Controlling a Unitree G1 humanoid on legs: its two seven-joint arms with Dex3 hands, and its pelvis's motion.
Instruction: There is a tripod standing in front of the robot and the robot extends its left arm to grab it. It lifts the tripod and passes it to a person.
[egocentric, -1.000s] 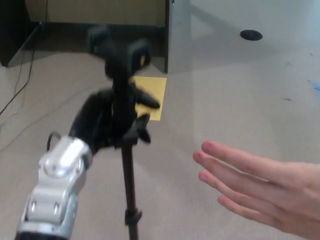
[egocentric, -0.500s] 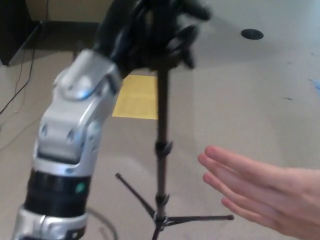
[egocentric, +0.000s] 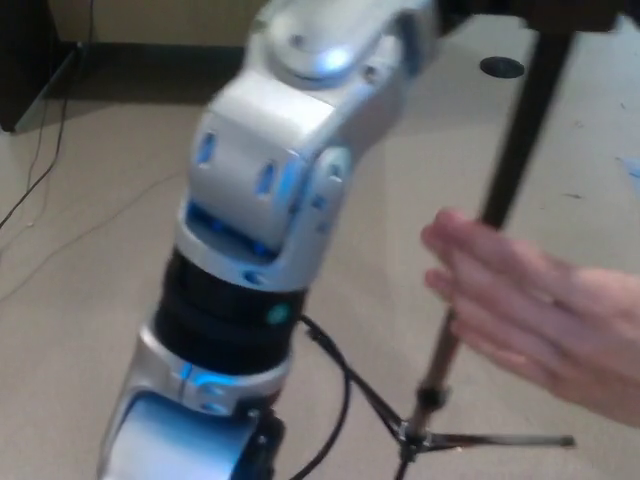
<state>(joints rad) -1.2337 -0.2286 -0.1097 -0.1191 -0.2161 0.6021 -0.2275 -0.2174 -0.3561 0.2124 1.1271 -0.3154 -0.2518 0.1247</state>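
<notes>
**Tripod up and leaning toward a person's palm**

At 12 to 1 o'clock, only a dark, blurred sliver of the left hand (egocentric: 475, 8) against the top edge; cannot tell whether clenched or released.

Filling the centre from 6 up to 12 o'clock, the silver left arm (egocentric: 285, 190) with its black band and blue-lit joints.

At 3 to 4 o'clock, a person's hand (egocentric: 535, 305), flat, reaching in from the right edge, crossing in front of the pole.

From 1 down to 5 o'clock, the tripod (egocentric: 520, 140), tilted, top toward the sliver, spread legs low at 5 o'clock.

Around 6 o'clock, a black cable (egocentric: 340, 400) looping beside the arm.
</notes>
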